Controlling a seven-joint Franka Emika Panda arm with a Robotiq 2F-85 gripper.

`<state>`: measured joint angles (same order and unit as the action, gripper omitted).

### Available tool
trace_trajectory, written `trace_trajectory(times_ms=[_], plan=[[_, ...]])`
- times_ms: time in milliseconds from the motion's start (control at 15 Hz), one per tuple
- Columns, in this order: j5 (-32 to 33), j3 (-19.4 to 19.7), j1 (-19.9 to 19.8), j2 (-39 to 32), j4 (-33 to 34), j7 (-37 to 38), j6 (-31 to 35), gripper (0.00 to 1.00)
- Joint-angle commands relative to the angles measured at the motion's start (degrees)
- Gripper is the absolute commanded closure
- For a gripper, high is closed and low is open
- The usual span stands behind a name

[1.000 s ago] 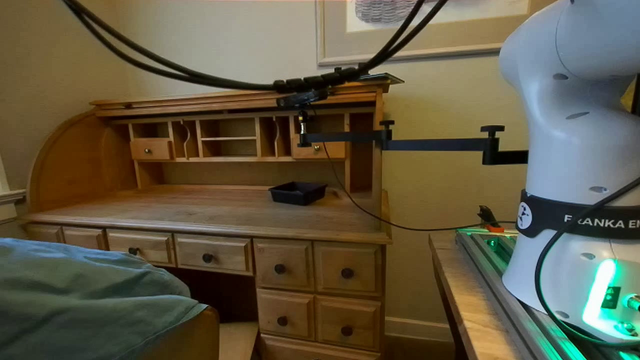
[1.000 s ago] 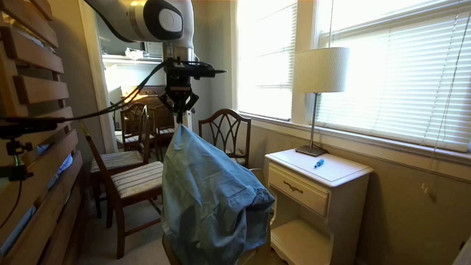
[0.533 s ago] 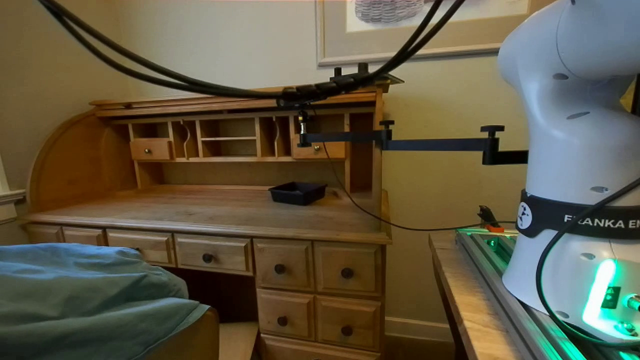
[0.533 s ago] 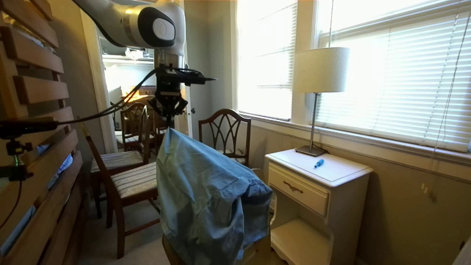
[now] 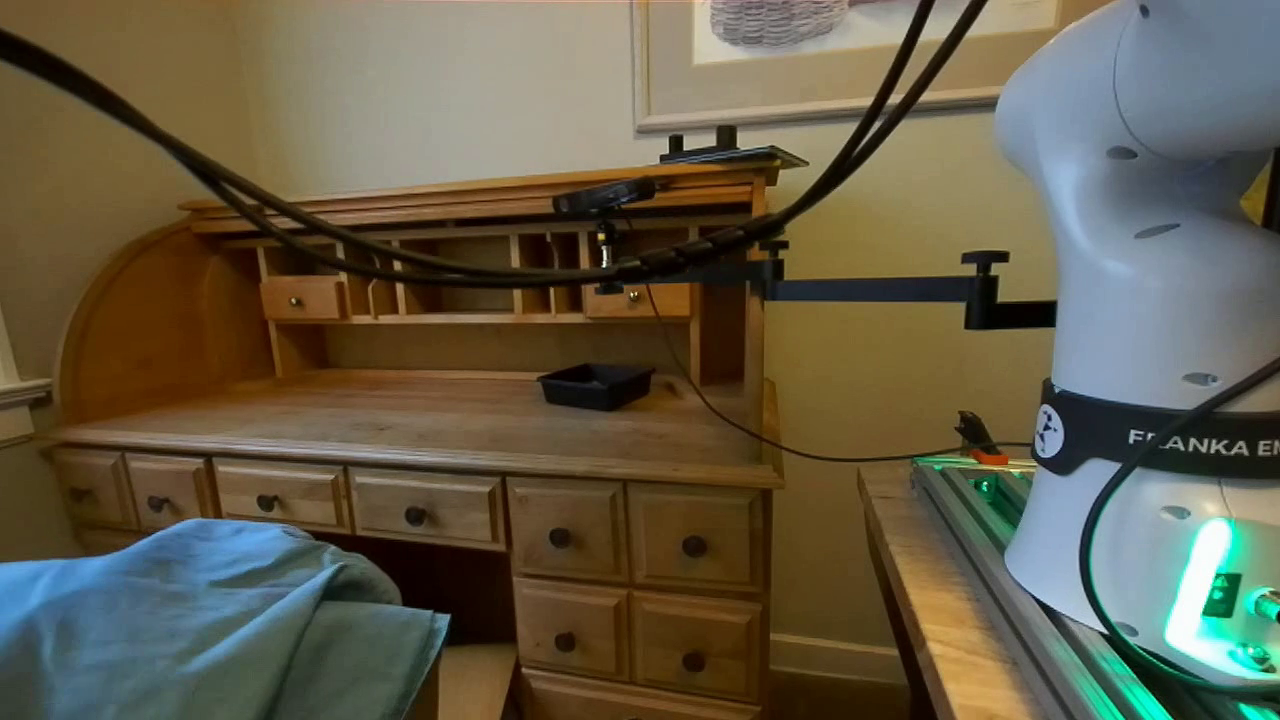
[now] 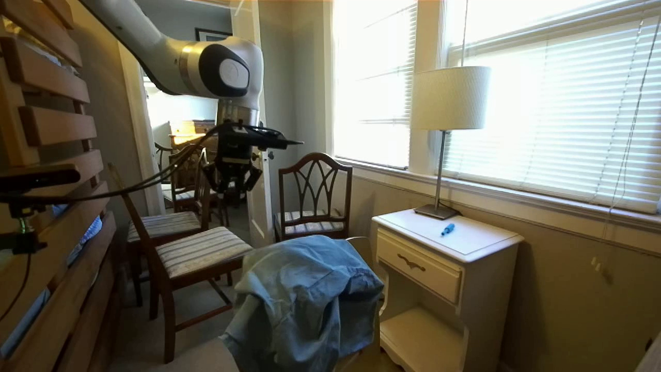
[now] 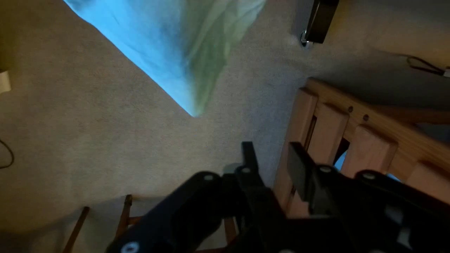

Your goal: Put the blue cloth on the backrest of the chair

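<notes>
The blue cloth (image 6: pixel 310 294) lies draped and folded over a light wooden chair (image 6: pixel 364 356), hiding most of its backrest. It also shows in an exterior view (image 5: pixel 200 630), hanging over the chair at lower left. In the wrist view a pointed corner of the cloth (image 7: pixel 168 52) hangs at the top, away from the fingers. My gripper (image 6: pixel 232 194) is above and to the left of the cloth in an exterior view, apart from it. In the wrist view the gripper's fingers (image 7: pixel 270 146) are parted with nothing between them.
Dark wooden chairs (image 6: pixel 315 194) stand behind and to the left (image 6: pixel 204 253). A white nightstand (image 6: pixel 496 243) with a lamp (image 6: pixel 452 98) is at right. A slatted wooden frame (image 6: pixel 57 126) is at left. A roll-top desk (image 5: pixel 400 420) holds a black tray (image 5: pixel 595 388).
My gripper has moved down and slightly left in an exterior view and has opened, letting go of the cloth. The raised cloth corner has dropped and the cloth has sunk onto the chair.
</notes>
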<state>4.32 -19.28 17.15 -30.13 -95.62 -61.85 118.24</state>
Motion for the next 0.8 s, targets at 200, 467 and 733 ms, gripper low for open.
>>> trace_trajectory(times_ms=[200,467,733], plan=[[3.55,1.68,0.8,-1.15,0.66,1.9,0.18,0.18],[2.87,3.21,-1.02,4.86,-1.89,7.53,4.81,0.0],[1.11,5.21,-5.04,12.19,-5.87,12.23,8.68,0.0]])
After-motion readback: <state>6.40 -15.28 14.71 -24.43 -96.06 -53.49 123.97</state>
